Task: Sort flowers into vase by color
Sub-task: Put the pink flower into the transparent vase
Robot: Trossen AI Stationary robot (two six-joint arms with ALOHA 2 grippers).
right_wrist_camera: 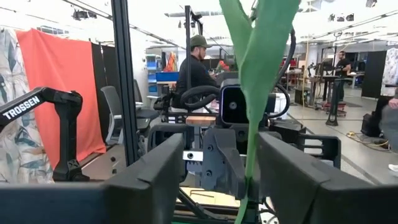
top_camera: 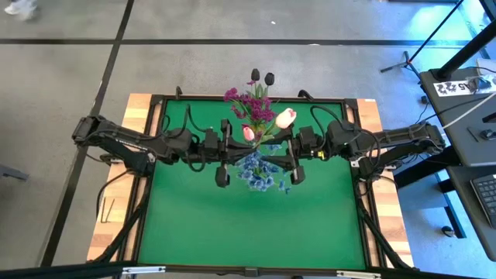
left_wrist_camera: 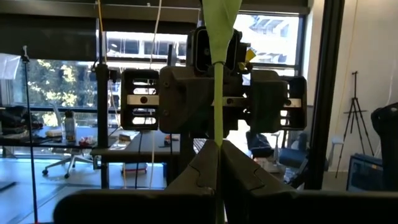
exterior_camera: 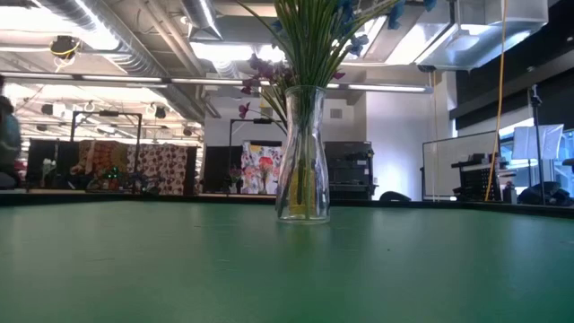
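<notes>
A clear glass vase stands on the green table and holds green stems. From above, magenta sprays, near-black tulip buds, two pale pink tulip buds and blue sprays spread over it. My left gripper is at the bunch's left side, shut on an upright green stem. My right gripper faces it from the right, open, with a green stem and leaf standing between its fingers, untouched. Neither gripper shows in the low view. My left gripper pinches a thin green stem between its two fingers, below a leaf. The fingers come level from the table's left and lie across the stem. The stem stands upright and passes on down between the fingers; its lower end and its blossom are hidden.
Both arms meet over the table's middle, gripper facing gripper with the bunch between them. The black frame edges the green mat. A person sits in the room beyond, and stands and desks surround the table.
</notes>
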